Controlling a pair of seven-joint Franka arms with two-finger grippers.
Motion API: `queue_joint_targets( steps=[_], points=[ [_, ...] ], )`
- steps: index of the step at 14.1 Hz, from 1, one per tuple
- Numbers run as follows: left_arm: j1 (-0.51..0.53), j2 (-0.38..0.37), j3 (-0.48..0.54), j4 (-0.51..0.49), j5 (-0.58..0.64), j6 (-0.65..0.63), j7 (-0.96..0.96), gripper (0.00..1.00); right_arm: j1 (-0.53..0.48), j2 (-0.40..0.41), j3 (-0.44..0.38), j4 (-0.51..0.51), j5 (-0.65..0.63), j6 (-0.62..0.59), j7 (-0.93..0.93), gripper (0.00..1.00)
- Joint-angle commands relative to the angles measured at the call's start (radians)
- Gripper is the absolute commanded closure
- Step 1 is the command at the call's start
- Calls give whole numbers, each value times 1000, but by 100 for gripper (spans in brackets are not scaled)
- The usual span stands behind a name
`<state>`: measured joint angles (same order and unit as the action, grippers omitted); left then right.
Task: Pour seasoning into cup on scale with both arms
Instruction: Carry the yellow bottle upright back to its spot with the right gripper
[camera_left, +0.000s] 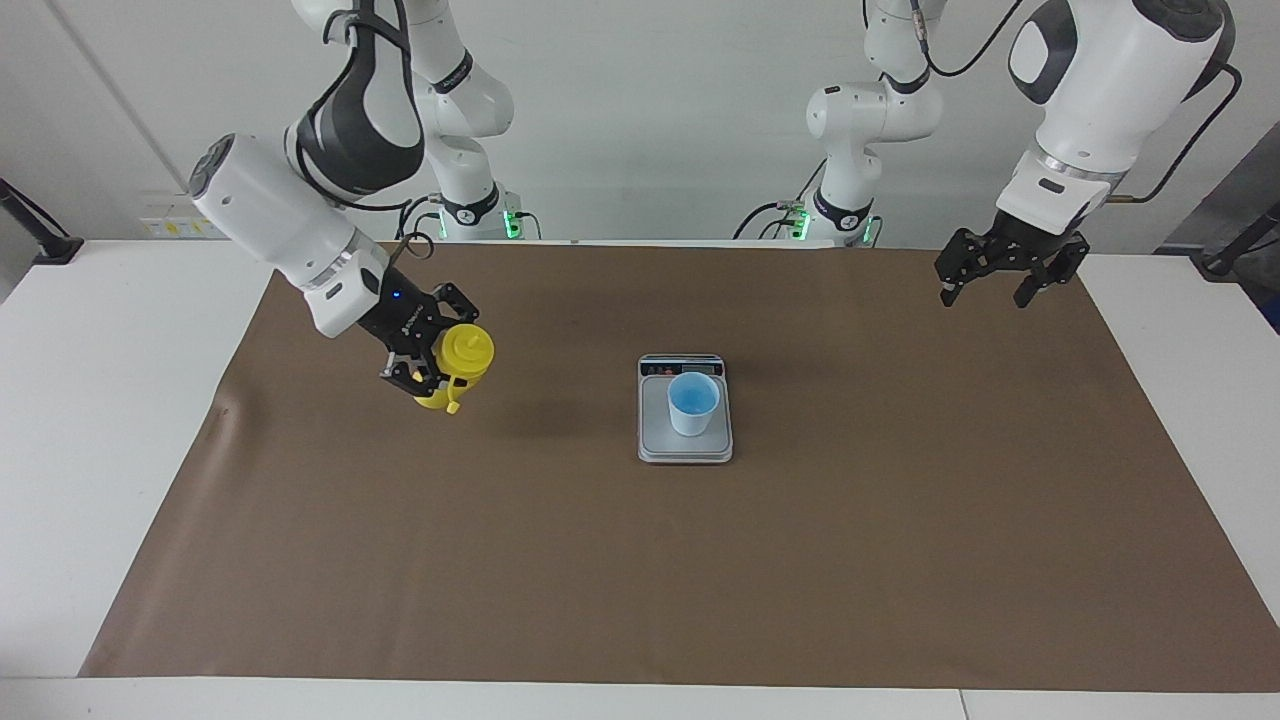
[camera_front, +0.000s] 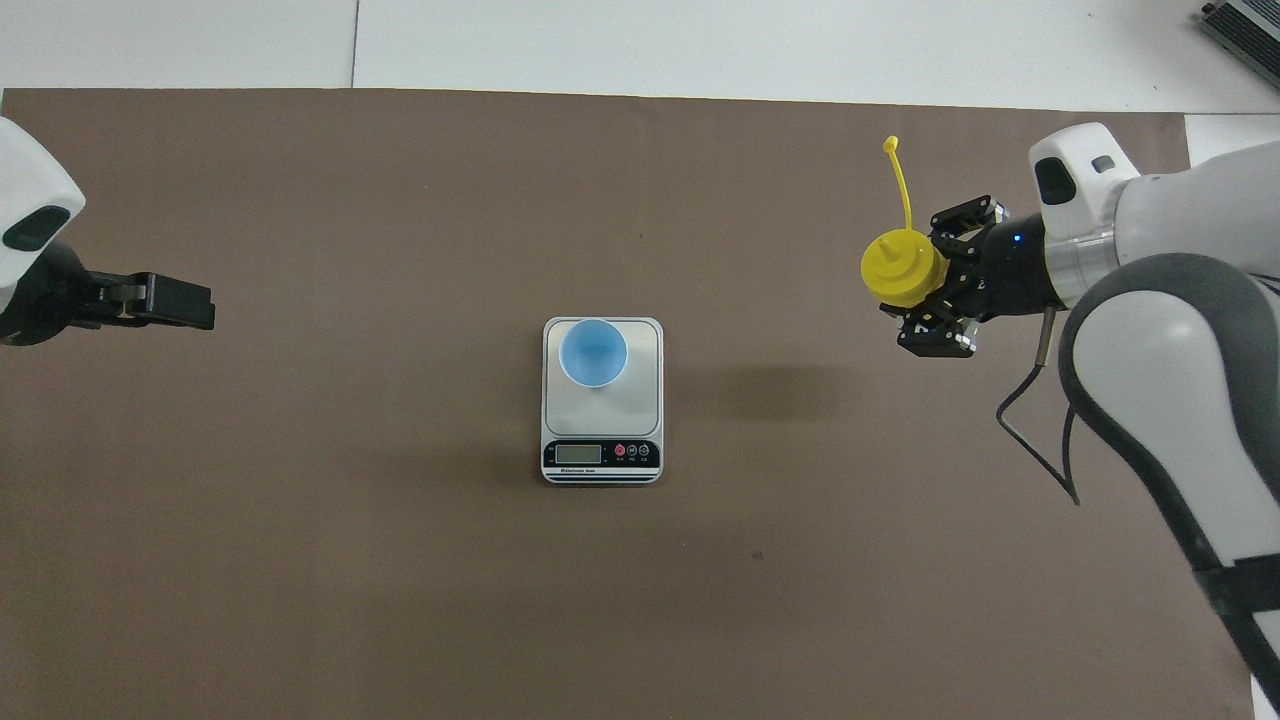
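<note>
While the right gripper (camera_left: 432, 363) grips the seasoning (camera_left: 455, 368) tilted over the brown mat's right-arm end and the left gripper (camera_left: 1000, 275) waits open, seasoning could drip from the uncapped nozzle onto the mat while moving away from the cup (camera_left: 693, 403) on the scale (camera_left: 684, 443)

Brown mat (camera_left: 900, 560) over white table (camera_left: 100, 400); wall socket plate (camera_left: 185, 215) by the wall.

Place: a robot lab.
Signs: two white robot arms (camera_left: 300, 215) bolted by a white table (camera_left: 90, 400), brown mat (camera_left: 800, 560), bare wall, cables.
</note>
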<state>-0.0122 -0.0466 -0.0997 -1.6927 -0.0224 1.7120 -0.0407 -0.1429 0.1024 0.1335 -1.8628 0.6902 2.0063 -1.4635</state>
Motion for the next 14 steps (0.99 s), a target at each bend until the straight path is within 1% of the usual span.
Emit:
queue_joint_targets(
  steps=[1, 3, 4, 8, 11, 14],
  points=[
    [-15, -29, 12, -16, 27, -23, 19, 0, -67, -21, 12, -88, 170, 28, -150, 100],
    [-5, -22, 14, 8, 26, -61, 96, 0, -104, 0, 12, -145, 340, 43, -283, 100],
    [-3, -22, 14, 10, 24, -63, 97, 0, -115, 5, 12, -177, 386, 61, -338, 100],
    [-2, -24, 18, 33, 27, -94, 108, 0, -135, 14, 12, -260, 503, 84, -524, 100],
    [-2, -30, 18, 22, 26, -78, 114, 0, -139, 42, 12, -280, 583, 92, -625, 100],
    [-3, -32, 18, 14, 26, -74, 105, 0, -168, 83, 12, -299, 644, 69, -704, 100]
  ],
)
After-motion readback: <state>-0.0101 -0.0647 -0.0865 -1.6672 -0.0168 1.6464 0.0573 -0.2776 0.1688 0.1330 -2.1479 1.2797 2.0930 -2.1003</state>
